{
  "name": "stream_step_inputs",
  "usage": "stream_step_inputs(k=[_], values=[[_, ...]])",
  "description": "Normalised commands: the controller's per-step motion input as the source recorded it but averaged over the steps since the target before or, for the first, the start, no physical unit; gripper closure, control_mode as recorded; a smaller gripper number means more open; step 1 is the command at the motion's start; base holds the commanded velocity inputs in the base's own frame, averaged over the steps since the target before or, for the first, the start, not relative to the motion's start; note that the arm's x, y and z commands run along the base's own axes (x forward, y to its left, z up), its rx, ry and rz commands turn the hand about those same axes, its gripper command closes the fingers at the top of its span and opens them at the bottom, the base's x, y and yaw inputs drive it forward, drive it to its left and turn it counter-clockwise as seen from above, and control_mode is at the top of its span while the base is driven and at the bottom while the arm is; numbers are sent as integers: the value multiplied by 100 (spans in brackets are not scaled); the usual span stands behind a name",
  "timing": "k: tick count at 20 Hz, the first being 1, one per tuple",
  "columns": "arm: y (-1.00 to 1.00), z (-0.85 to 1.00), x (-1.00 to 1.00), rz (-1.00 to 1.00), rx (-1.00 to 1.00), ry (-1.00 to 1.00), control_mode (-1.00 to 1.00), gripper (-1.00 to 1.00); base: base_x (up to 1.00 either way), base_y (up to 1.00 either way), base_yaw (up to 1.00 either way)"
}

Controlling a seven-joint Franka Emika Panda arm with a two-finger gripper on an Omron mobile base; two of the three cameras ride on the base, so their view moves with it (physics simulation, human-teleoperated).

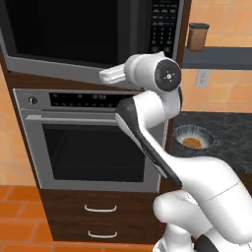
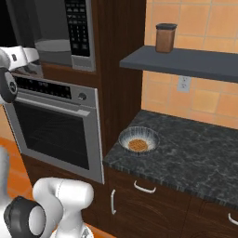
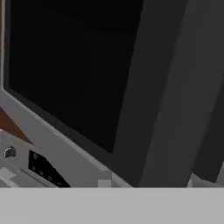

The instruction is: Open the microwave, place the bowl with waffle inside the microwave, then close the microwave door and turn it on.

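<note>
The microwave [image 1: 162, 22] sits above the oven, its keypad strip [image 2: 76, 28] at the right. The microwave door [image 1: 59, 29] stands partly open, swung out from its left side, and the grey cavity with the turntable [image 2: 53, 45] shows behind it. The door's black glass [image 3: 65, 65] and steel rim are close in front of the hand. My gripper [image 1: 104, 75] is just below the door's lower right corner. Its fingers are hidden, so I cannot tell how they stand. The speckled bowl [image 1: 193, 138] [image 2: 138, 139] rests on the dark counter, with the waffle [image 2: 137, 145] lying in it.
The steel oven [image 1: 93, 147] with its bar handle is right under the microwave, with two drawers [image 1: 101, 209] below. The dark stone counter [image 2: 195, 153] stretches right of the cabinet. Above it, a grey shelf [image 2: 186, 62] carries a brown jar [image 2: 166, 37].
</note>
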Motion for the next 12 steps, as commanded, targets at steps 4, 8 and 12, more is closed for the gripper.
stream_step_inputs(k=[4,8,12], values=[[100,-40,-72,0,-14,0,-100,100,0,0,0],[100,-37,-65,0,-10,0,-100,100,0,0,0],[100,-31,-67,0,-4,0,-100,100,0,0,0]])
